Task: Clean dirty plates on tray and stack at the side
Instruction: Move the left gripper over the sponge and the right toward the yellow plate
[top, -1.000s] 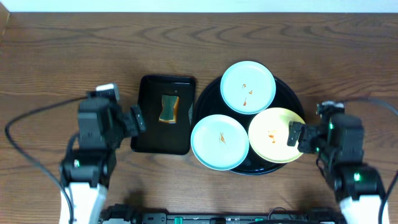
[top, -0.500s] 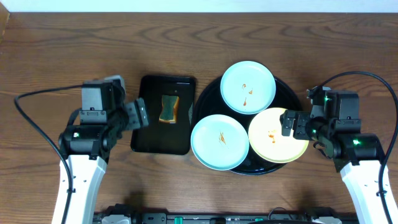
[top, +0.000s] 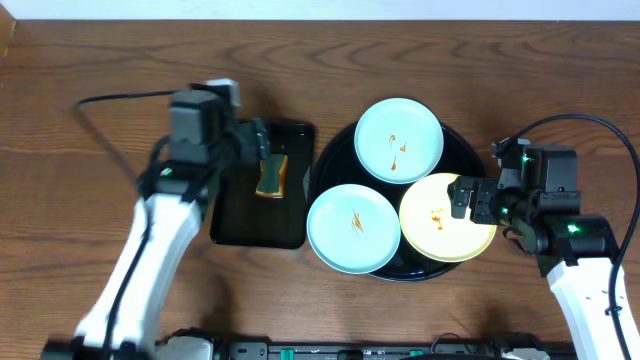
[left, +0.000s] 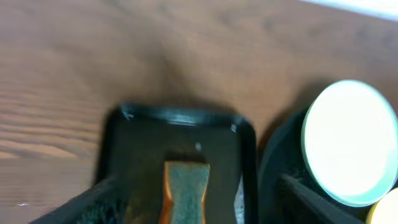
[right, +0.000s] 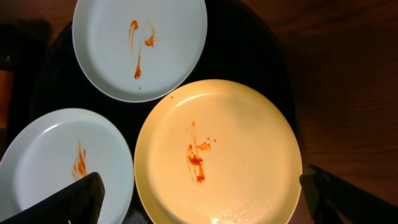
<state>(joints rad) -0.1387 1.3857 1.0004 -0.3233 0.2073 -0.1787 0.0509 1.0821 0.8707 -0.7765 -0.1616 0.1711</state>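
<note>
Three plates lie on the round black tray (top: 472, 152): a mint plate at the back (top: 399, 139), a mint plate at the front left (top: 352, 228), and a yellow plate at the front right (top: 438, 222). All three carry orange-red smears. My right gripper (top: 468, 200) is open and empty, above the yellow plate's right part. In the right wrist view its fingers (right: 200, 186) straddle the yellow plate (right: 236, 155), with both mint plates (right: 140, 43) (right: 56, 162) beside it. My left gripper (top: 262, 145) is open and empty, over the back of the rectangular tray.
A smaller rectangular black tray (top: 232, 215) left of the round tray holds a green-and-orange sponge (top: 270, 176). The left wrist view shows the sponge (left: 185, 191) between my open fingers, the rectangular tray's rim (left: 180, 117) and the back mint plate (left: 351, 140). Bare wood table surrounds both trays.
My left arm has swung away from the table's left side, back and rightward, over the rectangular tray and sponge. My right arm first moved in over the yellow plate, then held still.
</note>
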